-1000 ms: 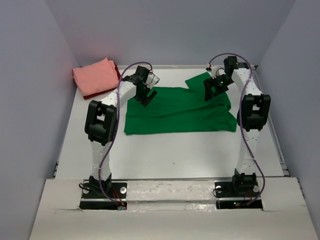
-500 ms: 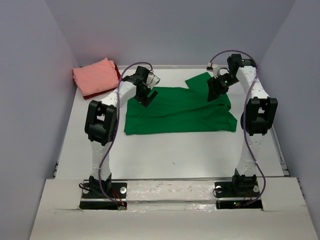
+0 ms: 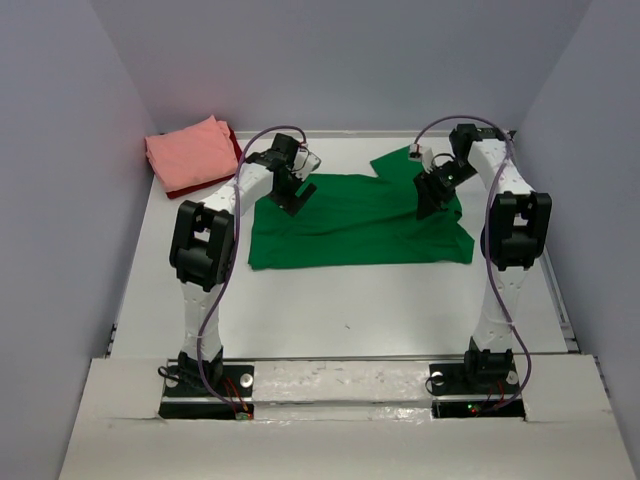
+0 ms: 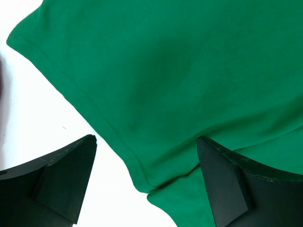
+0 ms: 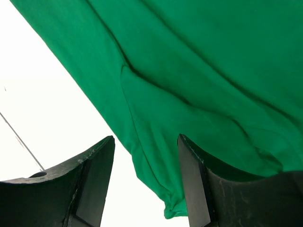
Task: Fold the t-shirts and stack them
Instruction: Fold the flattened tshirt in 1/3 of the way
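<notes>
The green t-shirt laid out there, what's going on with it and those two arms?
Two robot arms are set to fold the green t-shirt, which lies partly folded on the table. The left gripper hangs open over the shirt's left edge and the right gripper hangs open over its right edge; neither has cloth pinched. A salmon pink t-shirt sits folded in the back left corner on a dark red t-shirt, so the green one looks like the last to stack.

Green tee (image 3: 355, 222) partly folded mid-table, slightly rumpled on the right. Salmon-pink tee (image 3: 190, 152) folded atop dark red one (image 3: 236, 147), far-left corner.
</notes>
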